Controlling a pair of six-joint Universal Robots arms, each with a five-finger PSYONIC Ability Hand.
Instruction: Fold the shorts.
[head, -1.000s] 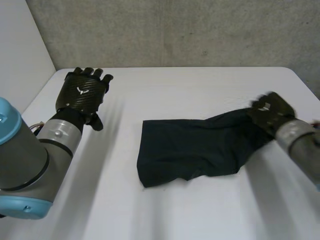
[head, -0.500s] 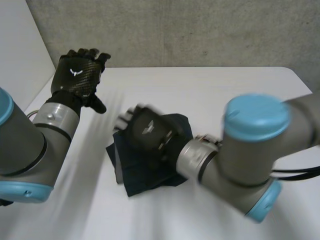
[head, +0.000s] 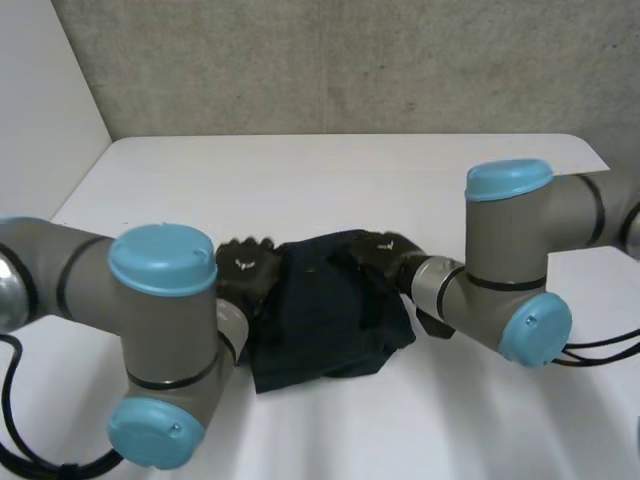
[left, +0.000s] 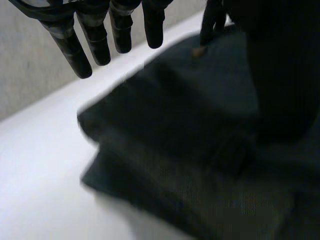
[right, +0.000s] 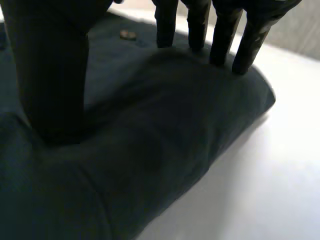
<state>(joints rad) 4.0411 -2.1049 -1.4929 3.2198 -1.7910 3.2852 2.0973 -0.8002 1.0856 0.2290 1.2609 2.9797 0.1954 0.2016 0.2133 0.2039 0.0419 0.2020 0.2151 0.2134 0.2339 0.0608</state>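
Shorts lie folded over on themselves in a dark, rumpled heap about midway between the left and right edges of the table, somewhat nearer its front edge than its back one. At the heap's left edge sits the left hand, its fingers straight and spread in the left wrist view, reaching past the cloth's edge and grasping nothing. On the heap's right part rests the right hand, released too, with straight fingers touching the fold of the cloth and the thumb planted on it.
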